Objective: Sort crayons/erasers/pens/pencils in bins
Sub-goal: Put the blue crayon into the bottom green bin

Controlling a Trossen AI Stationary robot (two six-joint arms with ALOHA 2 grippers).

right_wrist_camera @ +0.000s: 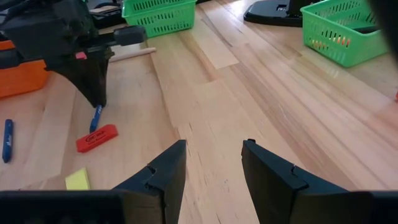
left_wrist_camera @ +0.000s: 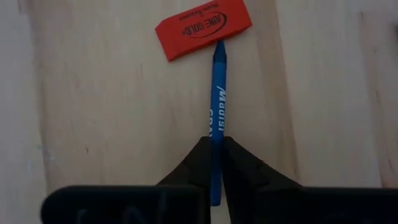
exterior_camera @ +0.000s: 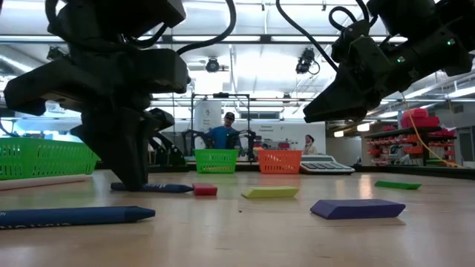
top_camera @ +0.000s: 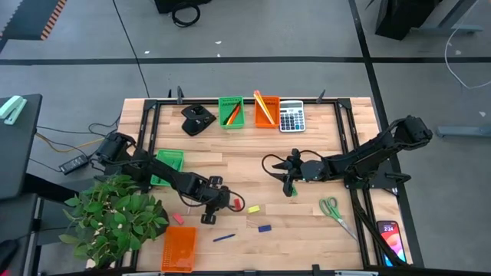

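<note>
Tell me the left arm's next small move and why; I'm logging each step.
Probably lift straight up. The left gripper has its jaws closed on the blue crayon, which lies flat on the table with its tip touching the red eraser. Rising first should avoid dragging that eraser.

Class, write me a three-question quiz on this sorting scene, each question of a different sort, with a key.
1. True or false: the left claw is closed around a blue crayon.
2. Which eraser does that crayon's tip touch? A) yellow B) red C) green
3. Fill in: the right claw hangs above the table with its fingers ____.

Key: 1 true. 2 B, the red eraser. 3 open, holding nothing.
</note>
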